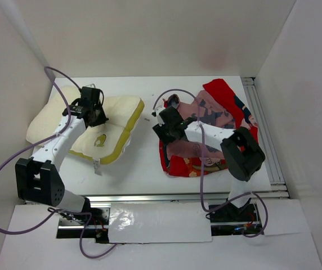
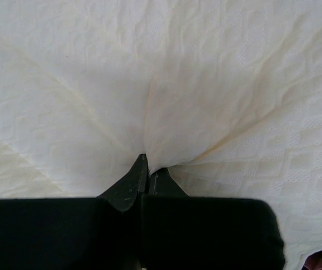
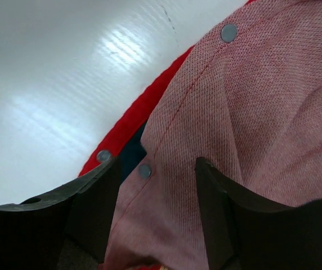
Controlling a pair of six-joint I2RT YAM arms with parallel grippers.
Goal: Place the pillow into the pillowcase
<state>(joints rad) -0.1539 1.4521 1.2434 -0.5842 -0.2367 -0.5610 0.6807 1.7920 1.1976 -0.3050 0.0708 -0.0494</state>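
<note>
**Left pincer (image 2: 148, 169) nipped on pillow (image 2: 217, 84), right pincer (image 3: 156, 166) astride pillowcase (image 3: 256, 124) hem**

The left pincer is pressed together on a small fold of the pillow's top skin. The cloth puckers into creases that fan out from the fingertips. The hold is near the middle of the pillow's face, not at an edge. The pillow is held up over the left of the table (image 1: 144, 163), well apart from the pillowcase.

The right pincer stands spread, one finger on either side of the pink hem (image 3: 186, 90), where the snaps (image 3: 228, 32) sit. It grips nothing yet, as far as the wrist view shows. The pillowcase lies crumpled on the right of the table, its pink reverse folded over the red face.

As a judgement, the pillow looks light and soft, so it will sag and fold under a single pinch. A nip of the cover alone may stretch or slip rather than carry the filling. A corner or the seamed edge should steer it better. The pillowcase is thin, limp cloth with no shape of its own. Its mouth is best held open by one layer of the hem, since taking both layers would shut it.
</note>
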